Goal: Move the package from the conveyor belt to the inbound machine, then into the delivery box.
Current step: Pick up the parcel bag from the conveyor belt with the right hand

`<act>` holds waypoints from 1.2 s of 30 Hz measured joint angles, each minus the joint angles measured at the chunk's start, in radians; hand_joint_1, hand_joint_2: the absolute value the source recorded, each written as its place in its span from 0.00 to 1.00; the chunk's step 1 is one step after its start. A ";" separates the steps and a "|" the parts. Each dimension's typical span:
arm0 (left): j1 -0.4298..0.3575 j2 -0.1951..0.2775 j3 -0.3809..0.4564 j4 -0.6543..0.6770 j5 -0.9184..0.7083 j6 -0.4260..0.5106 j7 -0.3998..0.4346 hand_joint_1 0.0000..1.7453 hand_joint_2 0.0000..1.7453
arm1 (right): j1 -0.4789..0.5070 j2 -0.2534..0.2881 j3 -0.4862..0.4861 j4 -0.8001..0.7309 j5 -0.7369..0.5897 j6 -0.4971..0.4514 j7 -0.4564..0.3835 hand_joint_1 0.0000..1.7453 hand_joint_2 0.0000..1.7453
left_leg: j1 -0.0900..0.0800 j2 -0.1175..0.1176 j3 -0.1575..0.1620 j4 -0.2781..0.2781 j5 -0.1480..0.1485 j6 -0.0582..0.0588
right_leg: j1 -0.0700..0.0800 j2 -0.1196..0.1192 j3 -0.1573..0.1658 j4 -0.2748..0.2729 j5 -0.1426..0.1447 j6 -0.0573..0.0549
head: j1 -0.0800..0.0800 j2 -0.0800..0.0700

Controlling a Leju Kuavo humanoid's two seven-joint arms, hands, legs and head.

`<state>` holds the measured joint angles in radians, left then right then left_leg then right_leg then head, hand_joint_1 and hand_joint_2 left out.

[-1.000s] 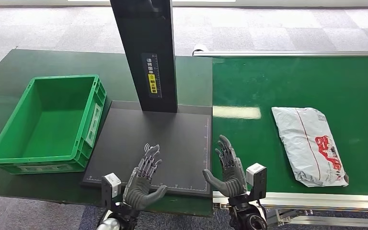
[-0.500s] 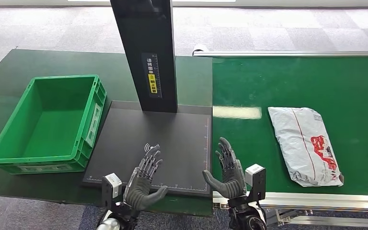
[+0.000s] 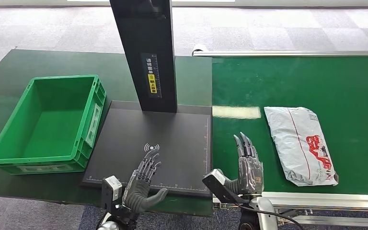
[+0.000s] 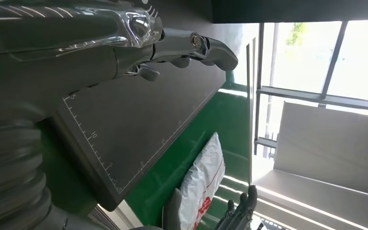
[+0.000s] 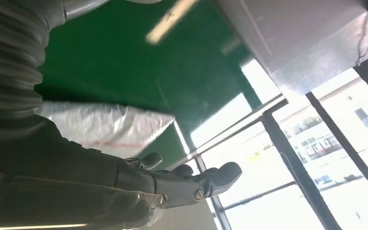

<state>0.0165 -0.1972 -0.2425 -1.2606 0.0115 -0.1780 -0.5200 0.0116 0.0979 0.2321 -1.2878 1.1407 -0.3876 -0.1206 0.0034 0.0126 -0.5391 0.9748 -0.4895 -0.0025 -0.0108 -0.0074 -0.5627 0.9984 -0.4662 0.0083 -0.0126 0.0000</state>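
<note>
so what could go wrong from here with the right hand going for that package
The package is a thin, floppy bag lying flat on the green belt, so the open right hand may slide over it or catch just a corner. It lies askew, one corner close to the belt's near edge, so a clumsy push might nudge it off. The left hand hovers open over the black inbound plate, where the bag may need to land.

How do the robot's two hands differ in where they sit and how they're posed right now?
The left hand hovers over the black machine platform; the right hand is over the conveyor belt, beside the package. The left's palm faces inward, the right shows its back. Both are open and hold nothing.
</note>
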 joint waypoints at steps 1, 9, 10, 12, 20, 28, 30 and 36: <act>0.000 0.000 0.000 -0.002 -0.001 0.000 0.001 0.00 1.00 | 0.003 -0.005 -0.006 -0.006 0.020 -0.001 0.003 0.00 1.00 | 0.000 0.000 0.000 0.000 0.000 0.000 | 0.000 0.000 0.000 0.000 0.000 0.000 | 0.000 0.000; 0.002 0.000 0.006 -0.006 -0.007 -0.013 0.007 0.00 1.00 | 0.035 -0.028 -0.092 -0.017 0.087 -0.053 0.033 0.00 1.00 | 0.000 -0.001 0.000 0.000 0.000 0.000 | 0.000 0.000 0.000 0.000 0.000 0.000 | 0.000 0.000; 0.002 0.000 0.007 -0.008 -0.008 -0.014 0.008 0.00 1.00 | 0.038 -0.031 -0.111 -0.015 0.114 -0.065 0.038 0.00 1.00 | 0.000 -0.001 0.000 0.000 0.000 0.000 | 0.000 0.000 0.000 0.000 0.000 0.000 | 0.000 0.000; 0.003 0.000 0.008 -0.011 -0.008 -0.015 0.009 0.00 1.00 | 0.041 -0.033 -0.153 -0.004 0.154 -0.082 0.046 0.00 1.00 | 0.000 0.000 0.000 0.000 0.000 0.000 | 0.000 0.000 0.000 0.000 0.000 0.000 | 0.000 0.000; 0.006 0.000 0.013 -0.018 -0.009 -0.015 0.019 0.00 1.00 | 0.031 -0.035 -0.299 0.064 0.128 -0.089 0.004 0.00 1.00 | 0.000 -0.001 0.000 0.000 0.000 0.000 | 0.000 0.000 0.000 0.000 0.000 0.000 | 0.000 0.000; 0.010 0.001 0.014 -0.020 -0.033 -0.011 0.026 0.00 1.00 | -0.003 -0.034 -0.420 0.192 0.239 -0.119 0.003 0.00 1.00 | 0.000 -0.001 -0.001 0.000 0.000 0.000 | 0.000 0.000 0.000 0.000 0.000 0.000 | 0.000 0.000; 0.013 0.001 0.014 -0.021 -0.035 -0.011 0.027 0.00 1.00 | -0.010 -0.033 -0.446 0.220 0.250 -0.133 -0.004 0.00 1.00 | 0.000 -0.001 -0.001 0.000 0.000 0.000 | 0.000 0.000 0.000 0.000 0.000 0.000 | 0.000 0.000; 0.024 0.001 0.015 -0.027 -0.036 -0.011 0.029 0.00 1.00 | -0.023 -0.024 -0.495 0.259 0.248 -0.137 -0.029 0.00 1.00 | 0.000 -0.001 -0.001 0.000 0.000 0.000 | 0.000 0.000 0.000 0.000 0.000 0.000 | 0.000 0.000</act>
<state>0.0410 -0.1965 -0.2277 -1.2880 -0.0241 -0.1888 -0.4905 -0.0111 0.0735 -0.2631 -1.0287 1.3888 -0.5241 -0.1500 0.0034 0.0119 -0.5397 0.9748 -0.4897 -0.0024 -0.0108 -0.0078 -0.5628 0.9983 -0.4662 0.0083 -0.0127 0.0000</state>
